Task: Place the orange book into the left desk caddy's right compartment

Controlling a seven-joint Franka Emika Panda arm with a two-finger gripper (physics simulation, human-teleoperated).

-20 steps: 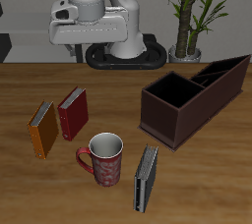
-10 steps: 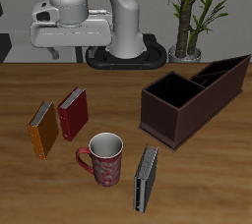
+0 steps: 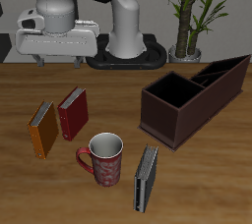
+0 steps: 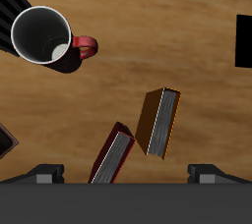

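Observation:
The orange book (image 3: 41, 130) stands on the table beside the dark red book (image 3: 72, 113), with its pale page edges showing. It also shows in the wrist view (image 4: 159, 122), with the dark red book (image 4: 113, 154) next to it. My gripper (image 3: 58, 60) hangs open and empty high above the table, behind the two books. In the wrist view its fingertips (image 4: 44, 174) stand wide apart. The left desk caddy (image 3: 192, 95), a dark maroon box with dividers, sits far across the table from the books.
A red mug (image 3: 103, 157) stands in front of the books and also shows in the wrist view (image 4: 44, 36). A dark grey book (image 3: 146, 177) stands near the table's front edge. A potted plant (image 3: 187, 17) stands behind the caddy.
My arm has swung sideways, away from the caddy, so that the gripper is now behind the two books. The gripper stays open. Nothing on the table has moved.

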